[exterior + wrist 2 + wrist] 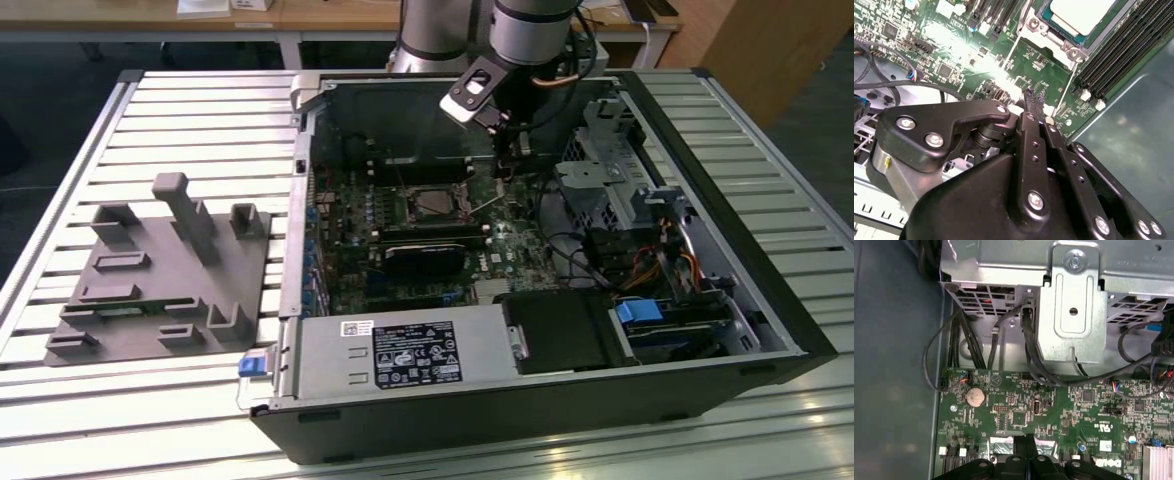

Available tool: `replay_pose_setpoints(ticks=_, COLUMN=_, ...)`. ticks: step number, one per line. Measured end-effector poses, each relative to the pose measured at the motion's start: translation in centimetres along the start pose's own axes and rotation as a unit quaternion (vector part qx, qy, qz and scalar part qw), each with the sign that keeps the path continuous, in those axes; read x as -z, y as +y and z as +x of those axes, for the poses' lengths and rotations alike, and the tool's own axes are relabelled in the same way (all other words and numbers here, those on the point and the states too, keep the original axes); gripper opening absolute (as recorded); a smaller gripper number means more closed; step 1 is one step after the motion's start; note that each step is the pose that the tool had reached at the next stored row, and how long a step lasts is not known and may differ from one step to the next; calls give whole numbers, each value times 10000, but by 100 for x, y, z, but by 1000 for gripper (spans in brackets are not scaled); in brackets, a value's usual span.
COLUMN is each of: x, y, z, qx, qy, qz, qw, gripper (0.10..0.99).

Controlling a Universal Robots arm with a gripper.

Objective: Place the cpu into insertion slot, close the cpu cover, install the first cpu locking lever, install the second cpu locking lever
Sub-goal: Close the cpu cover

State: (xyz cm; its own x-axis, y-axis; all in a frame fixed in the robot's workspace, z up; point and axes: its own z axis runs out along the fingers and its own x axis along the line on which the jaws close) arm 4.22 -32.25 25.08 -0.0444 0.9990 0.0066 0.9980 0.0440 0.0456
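Note:
The cpu [1081, 15], a flat square chip with a pale silver top, lies in the insertion slot [430, 203] on the green board. The cpu cover [1070, 48], a thin metal frame, lies around the chip's edge. Two thin wire levers stick out from the socket; they are not latched. My gripper [1030, 97] hangs just above the board beside the socket, on the exterior view's right of it [507, 165]. Its black fingers [1020, 444] are pressed together, with nothing visible between them.
The open computer case [747, 300] lies on a slatted metal table. A grey fixture block [160, 270] stands at the exterior view's left. Inside are a black heatsink block [427, 262], a power supply [400, 350], a metal drive cage [1071, 305] and loose cables [954, 335].

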Motion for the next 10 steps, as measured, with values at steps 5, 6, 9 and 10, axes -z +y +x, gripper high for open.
replay_pose_setpoints(ticks=5, x=-4, y=66, z=17, qx=-51, qy=-20, qz=1, qw=10000, gripper=106)
replay_pose_setpoints(ticks=6, x=-5, y=76, z=21, qx=-70, qy=-26, qz=1, qw=10000, gripper=106)
replay_pose_setpoints(ticks=9, x=-8, y=107, z=30, qx=-111, qy=-39, qz=2, qw=9999, gripper=106)
replay_pose_setpoints(ticks=10, x=-10, y=118, z=30, qx=-111, qy=-39, qz=2, qw=9999, gripper=106)
